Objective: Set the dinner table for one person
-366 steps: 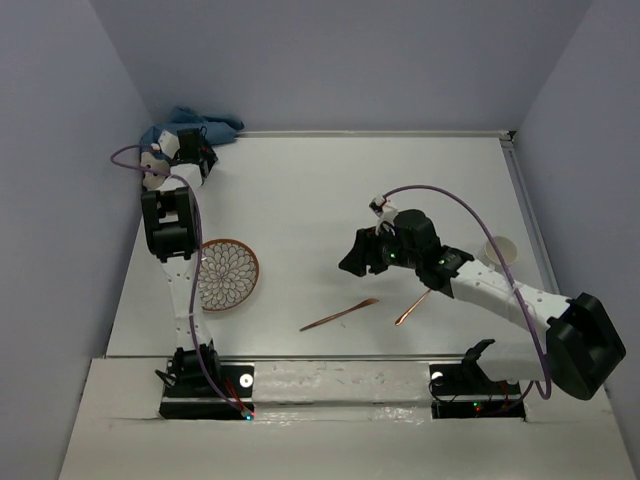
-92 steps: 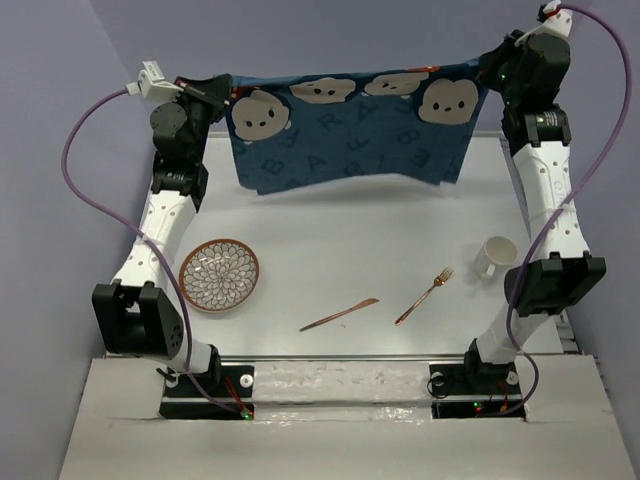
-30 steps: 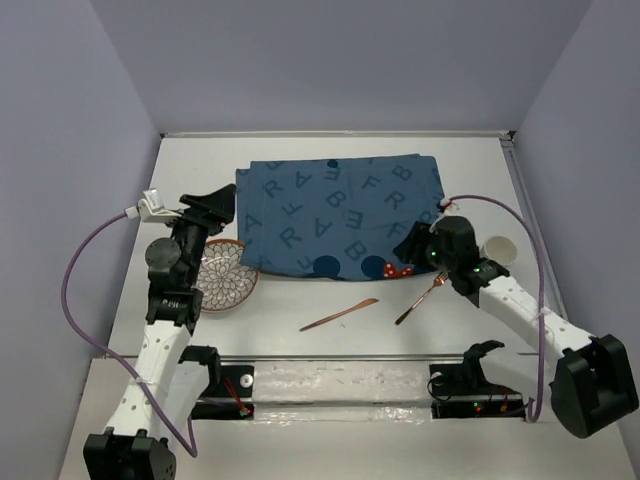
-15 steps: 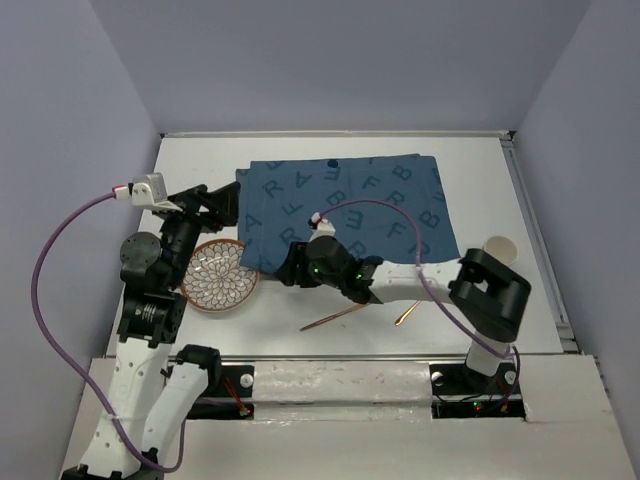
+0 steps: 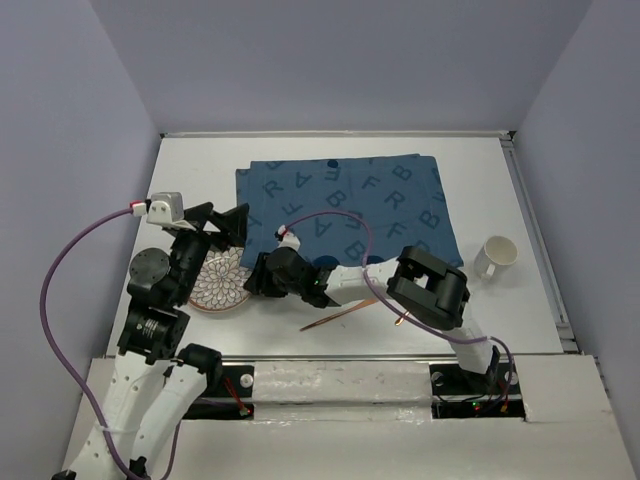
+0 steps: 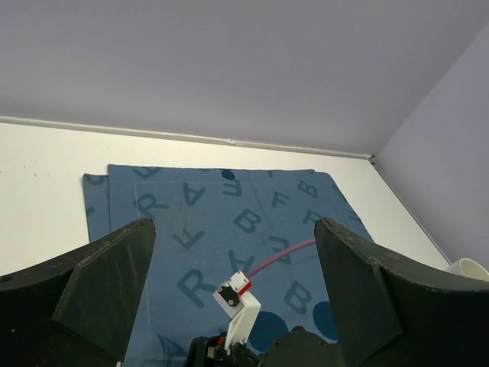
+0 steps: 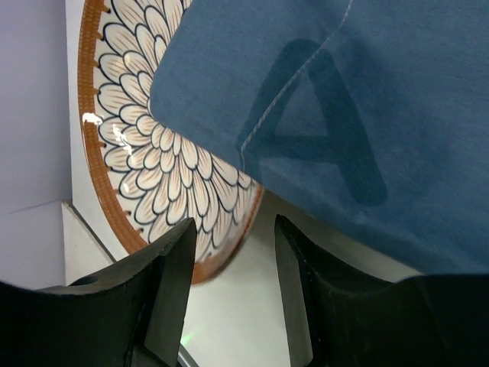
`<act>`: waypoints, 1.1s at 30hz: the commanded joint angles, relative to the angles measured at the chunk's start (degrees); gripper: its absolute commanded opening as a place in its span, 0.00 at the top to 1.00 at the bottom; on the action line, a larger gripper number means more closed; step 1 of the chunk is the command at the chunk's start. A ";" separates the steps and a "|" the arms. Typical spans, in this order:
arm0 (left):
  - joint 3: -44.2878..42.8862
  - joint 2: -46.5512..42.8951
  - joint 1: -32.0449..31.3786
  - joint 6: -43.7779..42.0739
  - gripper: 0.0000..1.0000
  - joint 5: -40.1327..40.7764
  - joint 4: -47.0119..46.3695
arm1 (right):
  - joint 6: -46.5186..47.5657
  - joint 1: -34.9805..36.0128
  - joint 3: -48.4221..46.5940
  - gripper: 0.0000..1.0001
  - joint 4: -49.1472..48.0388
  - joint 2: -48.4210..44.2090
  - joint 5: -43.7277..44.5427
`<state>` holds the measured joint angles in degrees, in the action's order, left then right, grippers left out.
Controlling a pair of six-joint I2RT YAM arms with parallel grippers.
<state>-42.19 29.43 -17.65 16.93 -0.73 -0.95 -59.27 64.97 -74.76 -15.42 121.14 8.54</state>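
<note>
Right gripper [image 7: 233,248]: fingers spread, nothing held. The floral plate [image 7: 145,153] rim lies in line with the gap, with the lettered placemat [image 7: 367,92] corner overlapping it just beyond.

Left gripper [image 6: 234,229]: fingers spread wide, nothing held, placemat ahead and below.

Dinner table [image 5: 500,190]: beneath both grippers.

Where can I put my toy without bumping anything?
The white tabletop is bare between the blue letter-printed cloth placemat and the right edge, behind the white mug, and left of the placemat. Crowded near-left: the flower-patterned plate, copper knife and right gripper.
</note>
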 commanded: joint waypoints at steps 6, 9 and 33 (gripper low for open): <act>0.09 -2.27 -0.90 -2.34 0.03 2.84 -1.60 | -2.00 1.65 -9.17 0.76 -0.22 6.38 -1.41; -0.34 -2.71 -0.90 -3.12 0.03 4.42 -1.07 | 0.45 2.70 -11.28 1.00 -0.58 7.00 -3.87; 1.15 -8.08 -1.51 -1.55 0.01 16.03 -0.81 | 11.11 -17.56 6.79 1.00 -6.99 -27.95 -4.85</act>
<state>-42.11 19.29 -18.41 14.15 18.61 -0.12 -43.70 54.54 -73.58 -9.41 101.84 2.68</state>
